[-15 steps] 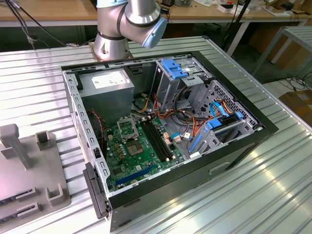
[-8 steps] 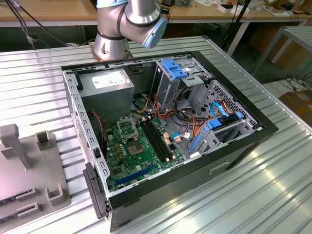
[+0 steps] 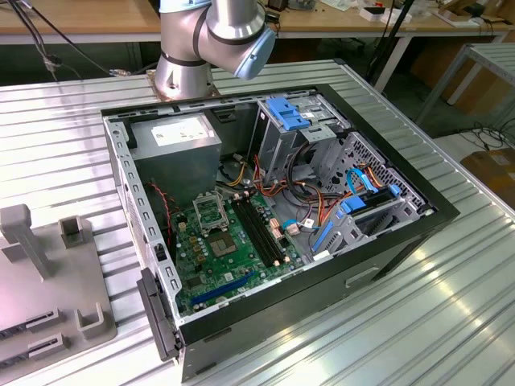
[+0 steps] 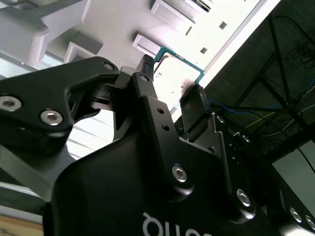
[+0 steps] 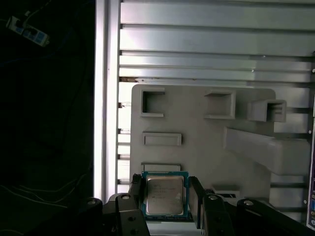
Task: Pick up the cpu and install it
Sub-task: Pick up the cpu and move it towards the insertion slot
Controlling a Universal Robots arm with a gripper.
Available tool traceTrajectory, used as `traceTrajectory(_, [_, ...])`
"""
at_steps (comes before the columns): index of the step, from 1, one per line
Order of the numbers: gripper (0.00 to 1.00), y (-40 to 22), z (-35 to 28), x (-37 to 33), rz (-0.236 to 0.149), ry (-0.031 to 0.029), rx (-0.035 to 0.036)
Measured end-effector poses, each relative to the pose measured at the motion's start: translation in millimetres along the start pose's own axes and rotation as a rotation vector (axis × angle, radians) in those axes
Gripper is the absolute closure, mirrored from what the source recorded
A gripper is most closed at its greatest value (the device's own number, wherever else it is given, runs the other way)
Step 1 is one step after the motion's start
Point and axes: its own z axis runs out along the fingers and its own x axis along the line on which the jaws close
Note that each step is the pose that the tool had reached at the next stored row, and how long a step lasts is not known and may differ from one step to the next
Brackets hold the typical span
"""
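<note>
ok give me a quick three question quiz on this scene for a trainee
1. True or false: the computer case lies open on the slatted metal table.
2. Which is nearest the gripper? A) cpu B) power supply C) memory slots
3. Fill in: in the exterior view, the grey fixture plate lies to that view's ___ of the case.
Key: 1 true; 2 A; 3 left

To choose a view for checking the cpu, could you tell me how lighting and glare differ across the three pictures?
Second wrist view: glare whitens the cpu face in the gripper. First wrist view: dim, but the cpu face is evenly lit. Exterior view: bright streaks on the ribbed metal table.
</note>
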Motion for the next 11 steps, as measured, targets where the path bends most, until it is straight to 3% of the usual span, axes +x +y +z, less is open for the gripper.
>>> traceTrajectory(11, [0.53,0.0,-8.6,-0.1,0.000,0.0000,0.0000])
